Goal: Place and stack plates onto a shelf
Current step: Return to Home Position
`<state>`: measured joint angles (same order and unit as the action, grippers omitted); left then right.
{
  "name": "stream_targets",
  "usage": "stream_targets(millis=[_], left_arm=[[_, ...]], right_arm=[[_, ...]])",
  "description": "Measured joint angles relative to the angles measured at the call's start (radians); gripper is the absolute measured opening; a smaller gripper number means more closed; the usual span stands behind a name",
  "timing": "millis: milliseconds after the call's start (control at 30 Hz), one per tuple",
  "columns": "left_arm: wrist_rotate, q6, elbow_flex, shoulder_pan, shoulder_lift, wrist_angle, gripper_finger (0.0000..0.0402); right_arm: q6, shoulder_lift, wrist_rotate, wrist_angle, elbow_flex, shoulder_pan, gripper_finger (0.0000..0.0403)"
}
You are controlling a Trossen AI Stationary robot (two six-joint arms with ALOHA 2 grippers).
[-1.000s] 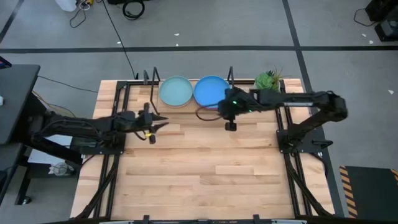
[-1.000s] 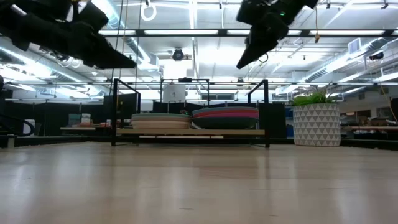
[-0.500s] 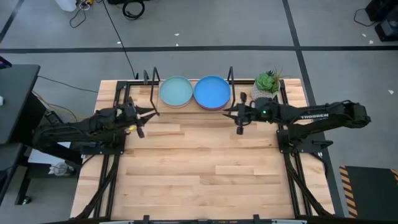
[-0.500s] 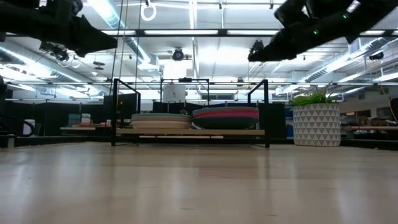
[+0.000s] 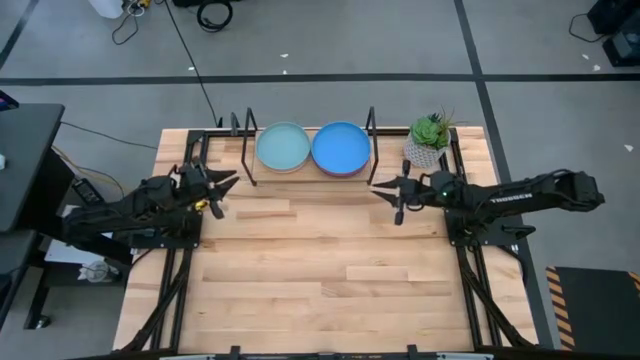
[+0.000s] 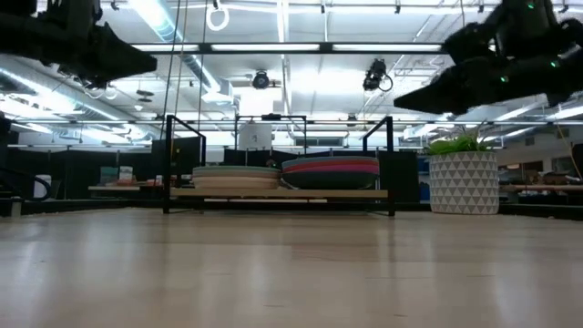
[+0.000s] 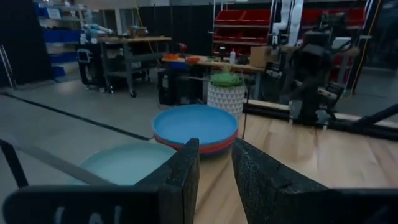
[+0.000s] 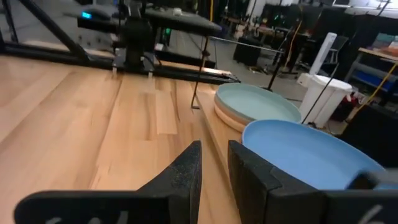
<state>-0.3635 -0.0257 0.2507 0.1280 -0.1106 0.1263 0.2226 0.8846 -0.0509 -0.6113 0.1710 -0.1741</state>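
Observation:
Two stacks of plates rest on the shelf (image 5: 247,160) at the table's far edge. The left stack (image 5: 283,147) has a light turquoise plate on top, the right stack (image 5: 341,148) a blue one. In the low view both stacks (image 6: 235,175) (image 6: 331,170) sit flat on the shelf board (image 6: 282,193). My left gripper (image 5: 232,181) hovers near the shelf's left end and holds nothing; its fingers (image 7: 216,149) stand a narrow gap apart. My right gripper (image 5: 383,189) hovers near the shelf's right end, also narrowly open (image 8: 214,152) and holding nothing.
A potted plant in a white patterned pot (image 5: 427,135) stands at the table's far right corner, just beyond the right arm. Black wire uprights (image 6: 392,164) frame the shelf ends. The wooden tabletop (image 5: 320,270) stretches out in front of the shelf.
Both arms drew back from the shelf. The right gripper moved toward the table's right edge and tipped from pointing down to nearly level. The left gripper moved toward the table's left edge and slightly toward the far edge. The plates stayed put.

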Motion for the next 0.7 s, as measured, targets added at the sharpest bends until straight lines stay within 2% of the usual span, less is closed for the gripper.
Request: stream_targets(millis=[200, 500, 700], left_arm=[[0.000, -0.048, -0.125, -0.002, 0.010, -0.128, 0.0102], [0.004, 0.039, -0.232, -0.023, 0.048, -0.359, 0.0094], [0.002, 0.138, -0.242, -0.059, 0.067, -0.421, 0.0069]], right_arm=[[-0.044, -0.005, 0.001, -0.272, -0.164, 0.000, 0.0084], [-0.109, -0.023, 0.002, -0.244, -0.165, 0.000, 0.0084], [-0.106, -0.019, 0.029, -0.201, -0.165, 0.001, 0.0084]])
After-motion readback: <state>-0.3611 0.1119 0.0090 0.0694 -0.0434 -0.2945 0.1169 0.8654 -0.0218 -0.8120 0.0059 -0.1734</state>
